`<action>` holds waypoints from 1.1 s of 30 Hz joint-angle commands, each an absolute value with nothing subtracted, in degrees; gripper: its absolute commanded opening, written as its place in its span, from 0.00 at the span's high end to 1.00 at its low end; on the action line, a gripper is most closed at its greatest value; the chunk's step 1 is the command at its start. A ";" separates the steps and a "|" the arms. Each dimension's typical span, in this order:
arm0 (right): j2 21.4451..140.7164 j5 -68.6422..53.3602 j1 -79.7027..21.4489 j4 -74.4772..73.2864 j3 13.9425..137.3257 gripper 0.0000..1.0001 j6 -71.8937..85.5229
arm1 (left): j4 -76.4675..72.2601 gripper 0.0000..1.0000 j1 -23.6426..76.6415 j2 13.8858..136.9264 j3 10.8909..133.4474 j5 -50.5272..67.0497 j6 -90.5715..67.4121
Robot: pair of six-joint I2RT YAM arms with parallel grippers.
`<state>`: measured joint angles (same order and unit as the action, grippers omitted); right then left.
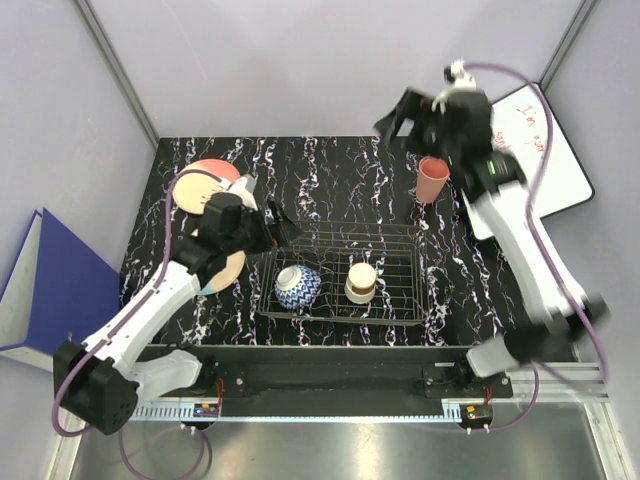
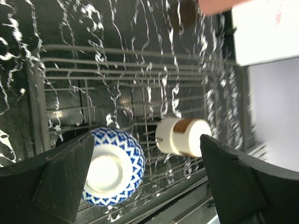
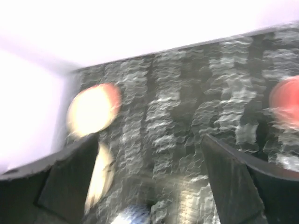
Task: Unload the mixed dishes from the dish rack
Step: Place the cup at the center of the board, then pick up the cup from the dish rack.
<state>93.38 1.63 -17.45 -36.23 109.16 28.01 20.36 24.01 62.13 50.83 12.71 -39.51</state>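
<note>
The dish rack [image 1: 395,262] sits mid-table. In it a blue-and-white bowl [image 1: 298,286] lies upside down beside a cream cup with a brown band [image 1: 361,282]. My left gripper [image 1: 281,229] hovers open and empty over the rack's left end. In the left wrist view the gripper [image 2: 147,140] has the bowl [image 2: 112,168] and cup [image 2: 183,136] below it. A pink cup [image 1: 432,179] stands on the table at back right. My right gripper [image 1: 400,118] is raised near it, open and empty. A pink/cream plate [image 1: 205,180] and a blue/cream plate [image 1: 230,272] lie at left.
A whiteboard [image 1: 545,150] leans at the right edge and a blue binder [image 1: 45,285] stands against the left wall. The right wrist view is blurred: my gripper [image 3: 149,140], the pink/cream plate [image 3: 93,109] and the pink cup [image 3: 286,100] show.
</note>
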 commanded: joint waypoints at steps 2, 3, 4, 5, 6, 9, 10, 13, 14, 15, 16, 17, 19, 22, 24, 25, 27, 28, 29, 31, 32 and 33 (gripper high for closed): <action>67.43 -12.21 -20.92 -9.56 79.30 0.00 30.75 | 22.41 0.01 37.40 63.62 57.30 -0.07 -31.92; 65.76 -12.65 -21.44 -10.10 77.02 0.00 32.15 | 22.76 0.01 39.36 64.15 58.61 -1.92 -31.21; 61.74 -12.66 -21.88 -10.19 71.86 0.00 32.78 | 23.11 0.01 41.29 64.86 59.32 -2.80 -30.77; 59.52 -12.22 -22.49 -9.67 69.28 0.00 33.31 | 23.90 0.01 44.79 66.34 60.02 -4.81 -29.80; 57.41 -11.61 -23.54 -9.76 66.82 0.00 34.35 | 24.08 0.01 46.39 67.05 61.42 -5.70 -29.36; 50.29 -10.37 -23.99 -11.07 59.69 0.00 35.76 | 24.17 0.01 50.62 70.83 63.62 -6.16 -28.39; 47.32 -10.46 -23.99 -11.07 56.63 0.00 36.12 | 24.26 0.01 51.41 71.97 64.15 -5.72 -28.04; 42.29 -10.72 -23.91 -10.99 51.95 0.00 37.26 | 22.94 0.01 53.87 79.94 65.91 -4.40 -27.07; 41.41 -10.72 -23.99 -11.16 51.16 0.00 37.53 | 23.03 0.01 54.31 81.81 67.75 -3.96 -26.90; 40.00 -10.81 -23.99 -11.34 50.02 0.00 37.62 | 23.11 0.01 54.75 83.57 68.81 -3.87 -26.81; 39.38 -10.90 -23.91 -11.95 49.57 0.00 37.62 | 23.46 0.01 56.06 86.46 69.78 -4.48 -26.81; 38.85 -10.90 -23.91 -12.21 49.14 0.00 37.88 | 23.55 0.01 56.68 87.70 71.61 -5.18 -26.72; 37.62 -11.42 -23.91 -12.74 48.08 0.00 38.14 | 24.34 0.01 57.83 90.86 73.29 -7.02 -26.81; 36.65 -12.30 -23.99 -13.18 46.76 0.00 38.58 | 24.78 0.01 58.10 93.77 75.06 -8.69 -27.59; 36.04 -12.39 -23.99 -13.36 45.89 0.00 38.67 | 24.87 0.01 58.10 95.53 75.59 -8.88 -27.60; 35.95 -12.48 -23.91 -13.36 45.70 0.00 38.76 | 24.96 0.01 58.10 96.06 75.85 -8.70 -27.77; 35.51 -12.22 -23.99 -13.53 45.18 0.00 38.50 | 24.79 0.01 58.10 97.64 76.20 -8.00 -28.04; 35.59 -12.22 -23.91 -13.45 45.09 0.00 38.50 | 24.79 0.01 58.10 97.99 76.20 -7.56 -28.30; 35.68 -12.30 -23.91 -13.53 45.09 0.00 38.50 | 24.87 0.01 58.10 98.35 76.20 -7.47 -28.39; 35.77 -12.30 -23.91 -13.36 45.00 0.00 38.58 | 24.79 0.01 58.10 99.40 76.11 -7.38 -28.48; 35.95 -12.30 -23.91 -13.27 45.00 0.00 38.58 | 24.87 0.01 58.10 99.58 76.20 -7.21 -28.30; 35.95 -12.30 -23.91 -13.36 44.91 0.00 38.67 | 24.87 0.01 58.10 99.93 76.11 -7.21 -28.30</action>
<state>35.99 -11.60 -23.64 -14.92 44.88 38.11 26.02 58.15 98.59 74.02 -6.28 -28.34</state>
